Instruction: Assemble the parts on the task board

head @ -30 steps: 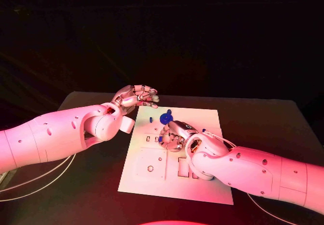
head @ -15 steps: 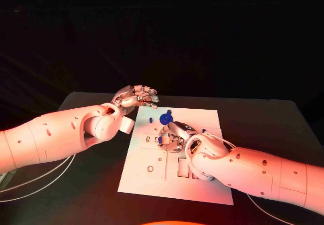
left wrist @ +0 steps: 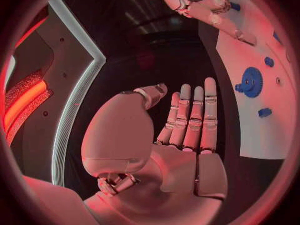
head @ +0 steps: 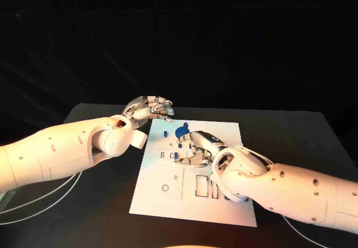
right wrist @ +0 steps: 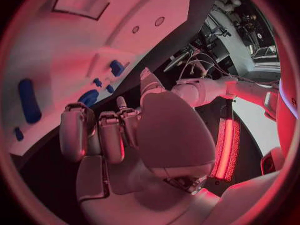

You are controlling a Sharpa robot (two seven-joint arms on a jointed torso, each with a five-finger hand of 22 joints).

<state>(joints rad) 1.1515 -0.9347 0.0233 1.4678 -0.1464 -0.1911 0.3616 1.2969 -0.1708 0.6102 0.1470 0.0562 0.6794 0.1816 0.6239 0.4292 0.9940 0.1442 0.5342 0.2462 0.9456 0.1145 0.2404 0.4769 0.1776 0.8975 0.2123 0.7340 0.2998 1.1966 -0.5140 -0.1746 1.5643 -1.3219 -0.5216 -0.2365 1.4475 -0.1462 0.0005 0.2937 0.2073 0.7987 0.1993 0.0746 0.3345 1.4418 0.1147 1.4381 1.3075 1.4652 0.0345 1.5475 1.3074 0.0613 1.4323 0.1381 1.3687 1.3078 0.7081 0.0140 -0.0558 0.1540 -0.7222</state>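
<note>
Hovering beside the task board (head: 168, 204), left robot hand (head: 151, 108) spread and empty, right robot hand (head: 195, 149) curled over blue parts (head: 181, 130), grasp unclear.

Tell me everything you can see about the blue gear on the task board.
The blue gear is a round, toothed wheel of what looks like plastic, with a small blue knob beside it. It lies flat near the far end of the white task board. In the head view it shows just beyond the right hand, whose fingers hang over the board; whether they touch it cannot be told. The left hand hovers apart, off the board's far left corner.
</note>
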